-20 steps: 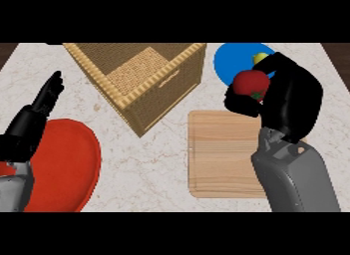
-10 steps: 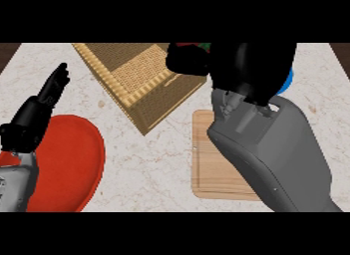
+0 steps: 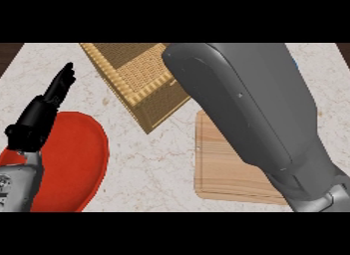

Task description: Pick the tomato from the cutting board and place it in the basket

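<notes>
Though partly under forearm (image 3: 259, 114), basket (image 3: 133, 74) beside board (image 3: 225, 172)

A red plate (image 3: 74, 159) lies on the marble counter (image 3: 151, 164), at the counter's left edge. A sliver of something blue (image 3: 293, 63) shows far right of the plate, near the counter's back edge, mostly hidden.

A big grey right forearm (image 3: 259, 114) crosses the frame's right half, covering part of the wooden cutting board (image 3: 222, 169) and woven basket (image 3: 137, 79). At left, the left hand (image 3: 45, 107) rests with straight fingers above a red plate (image 3: 78, 159) on the counter (image 3: 151, 164).
</notes>
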`<state>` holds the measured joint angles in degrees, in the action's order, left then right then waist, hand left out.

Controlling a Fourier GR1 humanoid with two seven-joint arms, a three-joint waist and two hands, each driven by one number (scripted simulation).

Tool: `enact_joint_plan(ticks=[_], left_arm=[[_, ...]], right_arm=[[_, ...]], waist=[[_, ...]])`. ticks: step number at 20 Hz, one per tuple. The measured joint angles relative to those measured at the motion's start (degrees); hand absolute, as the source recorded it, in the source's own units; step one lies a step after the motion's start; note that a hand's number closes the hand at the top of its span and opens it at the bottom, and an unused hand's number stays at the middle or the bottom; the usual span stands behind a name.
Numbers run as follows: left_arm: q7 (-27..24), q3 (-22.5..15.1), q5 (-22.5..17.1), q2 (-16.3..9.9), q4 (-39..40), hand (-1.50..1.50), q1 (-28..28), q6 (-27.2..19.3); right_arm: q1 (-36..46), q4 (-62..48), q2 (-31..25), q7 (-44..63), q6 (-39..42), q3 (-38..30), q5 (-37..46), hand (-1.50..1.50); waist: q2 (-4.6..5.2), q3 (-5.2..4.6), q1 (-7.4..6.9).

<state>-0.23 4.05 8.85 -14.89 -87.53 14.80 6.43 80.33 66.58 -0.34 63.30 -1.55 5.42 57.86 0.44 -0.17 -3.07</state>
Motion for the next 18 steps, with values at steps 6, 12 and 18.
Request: enact_joint_plan(ticks=[6,12,18], left_arm=[[0.2,-0.1,-0.4,-0.3,-1.2,0.0,-0.3,1.0],[-0.3,-1.3,0.6,1.0,-1.2,0.0,-0.4,0.2],[0.5,-1.0,0.5,0.9,-1.6,0.0,-0.2,0.3]], right_arm=[[7.5,-15.3,0.0,-1.1,-3.0,-4.3,-4.3,1.5],[12.6,-27.7,0.0,-1.1,-5.1,-5.7,-10.0,1.5],[16.2,-39.1,0.1,-0.5,-3.1,-4.1,-10.2,1.5]], waist=[[0.34,-0.04,-1.06],[0.47,-0.06,-1.61],[0.36,-0.07,-1.12]])
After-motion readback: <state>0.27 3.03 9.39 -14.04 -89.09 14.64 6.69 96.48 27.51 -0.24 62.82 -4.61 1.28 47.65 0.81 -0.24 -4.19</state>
